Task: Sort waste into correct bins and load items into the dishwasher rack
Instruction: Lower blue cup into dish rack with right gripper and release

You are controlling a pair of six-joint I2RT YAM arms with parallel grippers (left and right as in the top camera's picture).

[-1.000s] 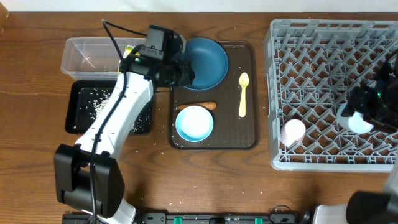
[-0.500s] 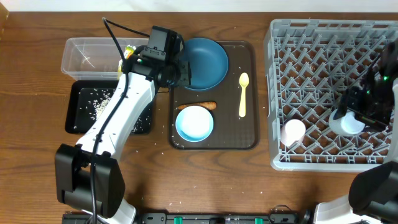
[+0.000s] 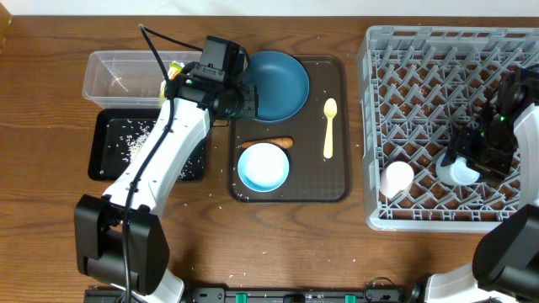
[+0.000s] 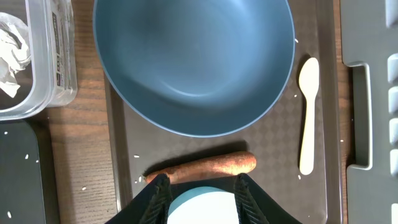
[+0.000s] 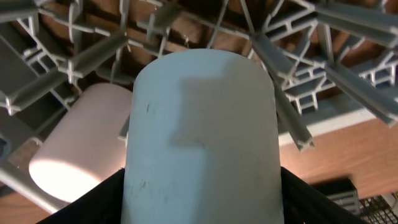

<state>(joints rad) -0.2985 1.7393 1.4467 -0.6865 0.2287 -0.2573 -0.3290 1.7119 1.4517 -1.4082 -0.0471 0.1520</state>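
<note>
Overhead, the left arm [image 3: 164,147] covers the right ends of the clear tub [image 3: 118,76] and black tray [image 3: 103,164], and the dishwasher rack [image 3: 369,135] runs off the right edge; in the wrist views, the bottom edge cuts off the small pale blue bowl [image 4: 202,208] and the near end of the light blue cup [image 5: 199,137].

Carrot [image 4: 202,167] lies on the tray [image 4: 273,143] between dark blue bowl [image 4: 193,62] and small pale blue bowl

We see a brown wood-grain counter [image 3: 42,219] filling the overhead view, evenly lit with soft shadows. Along its far edge we make out 1 pale strip [image 3: 278,7].
</note>
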